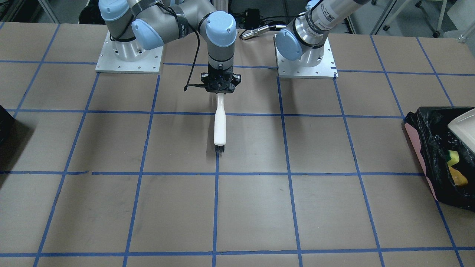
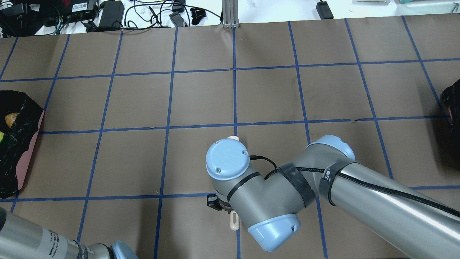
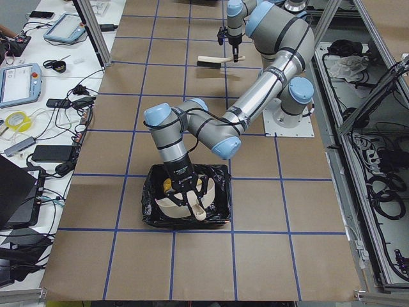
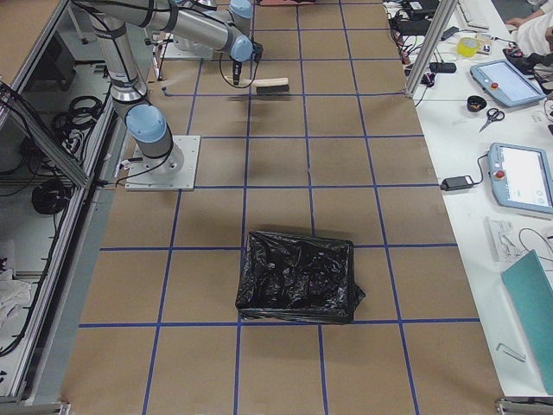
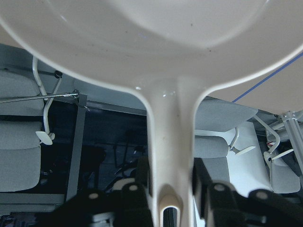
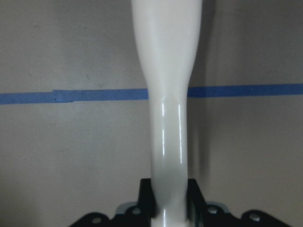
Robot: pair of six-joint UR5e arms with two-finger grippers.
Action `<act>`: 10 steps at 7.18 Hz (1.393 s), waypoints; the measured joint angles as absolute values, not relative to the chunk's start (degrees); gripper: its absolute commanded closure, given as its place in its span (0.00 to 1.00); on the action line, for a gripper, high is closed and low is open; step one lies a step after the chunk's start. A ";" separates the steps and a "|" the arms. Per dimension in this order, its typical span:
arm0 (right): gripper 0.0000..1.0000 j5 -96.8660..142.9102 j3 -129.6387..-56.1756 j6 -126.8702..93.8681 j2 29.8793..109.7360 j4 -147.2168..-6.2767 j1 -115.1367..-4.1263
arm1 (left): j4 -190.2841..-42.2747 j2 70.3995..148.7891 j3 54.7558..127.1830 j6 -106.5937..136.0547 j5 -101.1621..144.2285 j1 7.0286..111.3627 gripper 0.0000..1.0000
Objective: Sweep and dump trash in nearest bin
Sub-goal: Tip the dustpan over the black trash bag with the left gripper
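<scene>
1. Pink-walled bin (image 2: 30,151) sits at the 9 o'clock edge of the table (image 2: 201,100) in the overhead view, nearest the left arm.
2. Left gripper (image 5: 173,196) is clamped on the handle of the dustpan (image 5: 151,38), which hangs over the bin.
3. Right gripper (image 1: 220,84) grips the brush (image 1: 219,126) mid-table, its axis running 6 to 12, well apart from the bin.
</scene>
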State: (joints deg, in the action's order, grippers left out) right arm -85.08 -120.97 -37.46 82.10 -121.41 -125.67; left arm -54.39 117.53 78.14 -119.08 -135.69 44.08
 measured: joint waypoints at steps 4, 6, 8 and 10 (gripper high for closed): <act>0.75 -84.70 -121.52 -39.30 81.96 -121.65 -126.20 | -55.86 115.31 75.22 -121.18 -125.70 41.38 1.00; 0.62 -84.18 -121.37 -39.20 82.04 -122.16 -126.28 | -64.80 112.74 70.86 -119.10 -118.58 41.11 1.00; 0.61 -84.06 -121.06 -39.11 82.07 -122.34 -126.25 | -75.53 109.73 69.17 -112.03 -111.00 42.53 1.00; 0.42 -84.04 -120.80 -39.30 82.03 -122.42 -126.22 | -81.31 107.64 70.15 -98.77 -105.29 46.84 1.00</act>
State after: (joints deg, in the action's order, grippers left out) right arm -84.04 -120.80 -39.30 82.03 -122.42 -126.22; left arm -81.31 107.64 70.15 -98.77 -105.29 46.84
